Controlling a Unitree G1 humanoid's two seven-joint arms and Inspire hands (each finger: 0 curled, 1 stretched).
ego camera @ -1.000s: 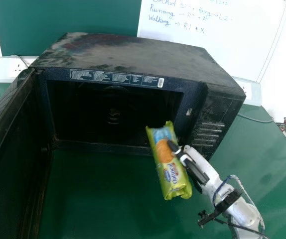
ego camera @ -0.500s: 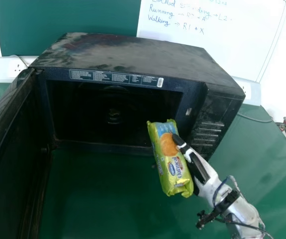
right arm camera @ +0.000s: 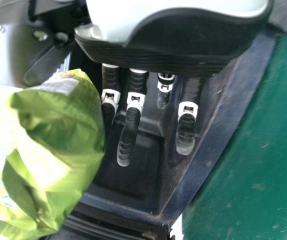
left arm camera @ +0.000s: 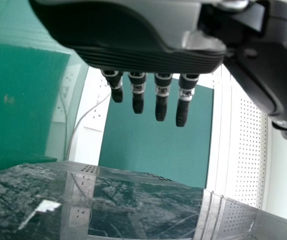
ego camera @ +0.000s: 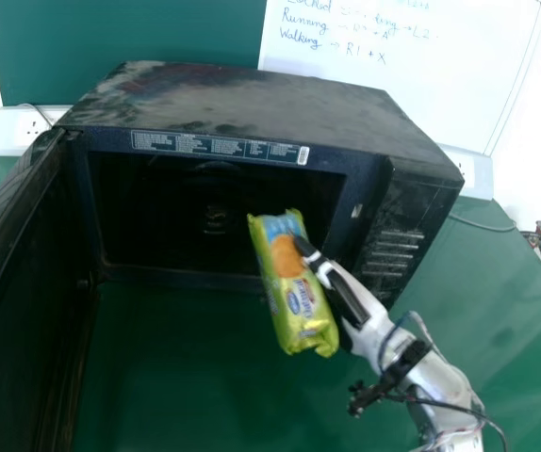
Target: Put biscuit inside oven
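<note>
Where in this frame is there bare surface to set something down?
Bare green tabletop lies between the open door of the microwave and the biscuit packet; more borders the microwave's right side. Crowded: before the right part of the cavity, where the right robot hand holds the packet.

Count in the head view: one biscuit packet (ego camera: 294, 292), one microwave oven (ego camera: 252, 104) with one door (ego camera: 21, 254) and one printed label strip (ego camera: 195, 144), one desk (ego camera: 186, 377), one whiteboard (ego camera: 440, 66), one green panel (ego camera: 129, 36), and two white socket boxes, a left box (ego camera: 14, 134) and a right box (ego camera: 479, 174).
</note>
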